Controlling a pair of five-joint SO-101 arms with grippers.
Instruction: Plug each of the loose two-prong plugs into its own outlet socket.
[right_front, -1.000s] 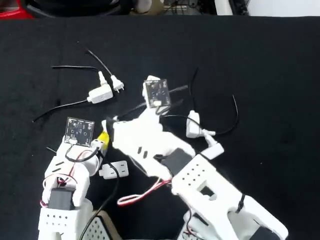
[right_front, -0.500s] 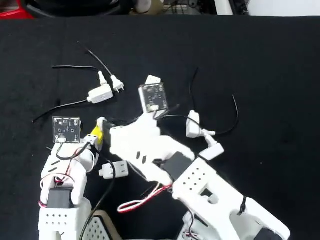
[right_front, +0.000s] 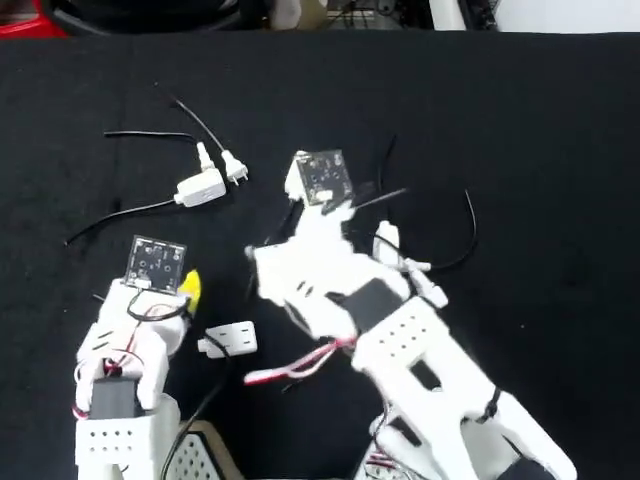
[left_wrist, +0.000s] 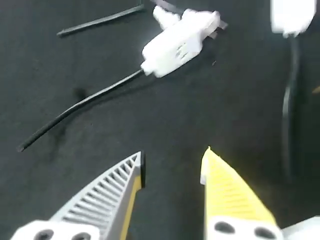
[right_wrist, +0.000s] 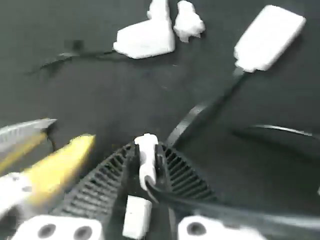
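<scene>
Plugging in progress: the right gripper (right_wrist: 146, 149) is clenching a two-prong plug (right_wrist: 146, 167) that is not yet in any socket.
The held plug is hanging apart from the white socket block (right_front: 200, 187). A small plug (right_front: 235, 168) is lying just beside that block; whether it is seated I cannot tell. The left gripper (left_wrist: 172, 167) is gaping, holding nothing, near the block. Another white piece (right_front: 228, 340) is lying loose, well apart from it, so most of the job seems left. No readable writing is showing.
</scene>
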